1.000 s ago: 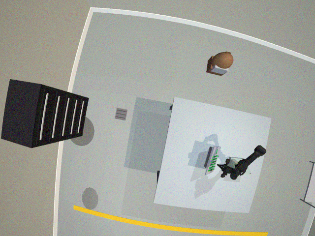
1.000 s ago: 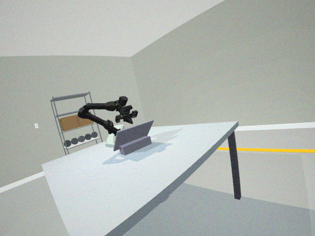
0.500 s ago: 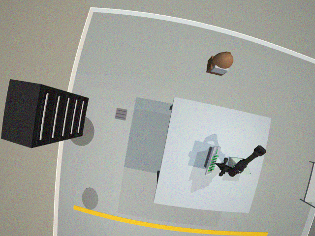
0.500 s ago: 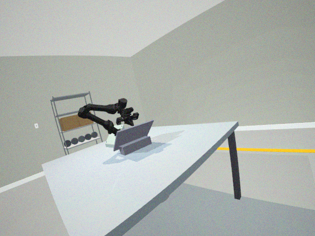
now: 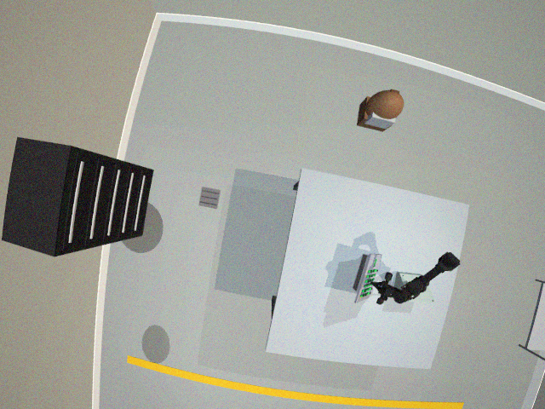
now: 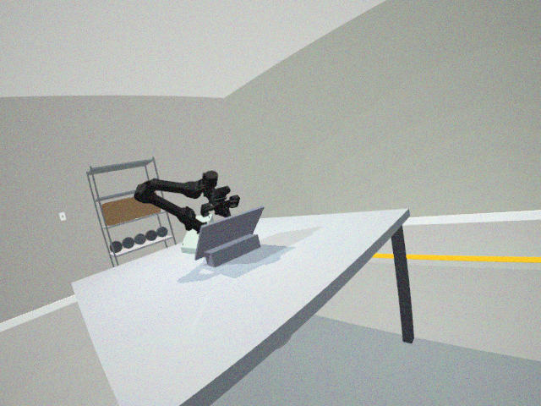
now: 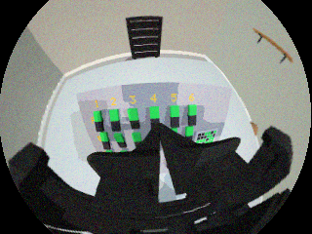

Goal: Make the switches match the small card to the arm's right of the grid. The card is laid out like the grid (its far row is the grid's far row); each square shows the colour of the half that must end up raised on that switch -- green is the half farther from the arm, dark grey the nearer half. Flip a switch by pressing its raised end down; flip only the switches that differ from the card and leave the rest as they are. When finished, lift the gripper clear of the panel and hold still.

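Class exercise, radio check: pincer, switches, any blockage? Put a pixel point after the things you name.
Pincer (image 5: 373,284) (image 6: 227,214) (image 7: 158,127) shut, empty, at the panel (image 5: 358,299) (image 6: 229,231) (image 7: 214,99). Top-row switches in view; pincer hides part of lower rows. Card (image 7: 207,136) partly visible.

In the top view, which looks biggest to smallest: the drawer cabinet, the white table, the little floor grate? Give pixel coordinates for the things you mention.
1. White table (image 5: 352,206) (image 6: 174,327) (image 7: 78,168)
2. Drawer cabinet (image 5: 35,189) (image 7: 144,38)
3. Floor grate (image 5: 209,197)
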Robot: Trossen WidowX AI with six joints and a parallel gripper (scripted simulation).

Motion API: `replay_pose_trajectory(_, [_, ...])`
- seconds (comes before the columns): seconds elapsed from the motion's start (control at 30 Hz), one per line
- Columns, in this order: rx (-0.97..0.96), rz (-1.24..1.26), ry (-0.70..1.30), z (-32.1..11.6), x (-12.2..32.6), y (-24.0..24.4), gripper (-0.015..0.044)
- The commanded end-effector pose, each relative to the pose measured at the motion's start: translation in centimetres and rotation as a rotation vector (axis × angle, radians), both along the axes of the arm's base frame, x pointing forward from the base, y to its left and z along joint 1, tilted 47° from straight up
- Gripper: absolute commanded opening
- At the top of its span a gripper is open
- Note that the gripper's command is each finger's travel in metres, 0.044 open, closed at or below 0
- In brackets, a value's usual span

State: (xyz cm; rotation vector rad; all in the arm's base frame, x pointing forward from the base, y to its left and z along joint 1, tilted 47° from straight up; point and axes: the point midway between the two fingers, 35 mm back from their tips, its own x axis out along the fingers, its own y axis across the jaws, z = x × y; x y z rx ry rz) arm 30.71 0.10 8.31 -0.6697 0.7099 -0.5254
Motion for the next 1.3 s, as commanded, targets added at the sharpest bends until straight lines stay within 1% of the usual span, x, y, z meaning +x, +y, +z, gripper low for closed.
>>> replay_pose_trajectory(0.0, [-0.006, 0.002, 0.020, -0.78, 0.12, -0.51, 0.0000])
replay_pose_trajectory(1.27, [-0.006, 0.002, 0.020, -1.06, 0.53, -0.95, 0.0000])
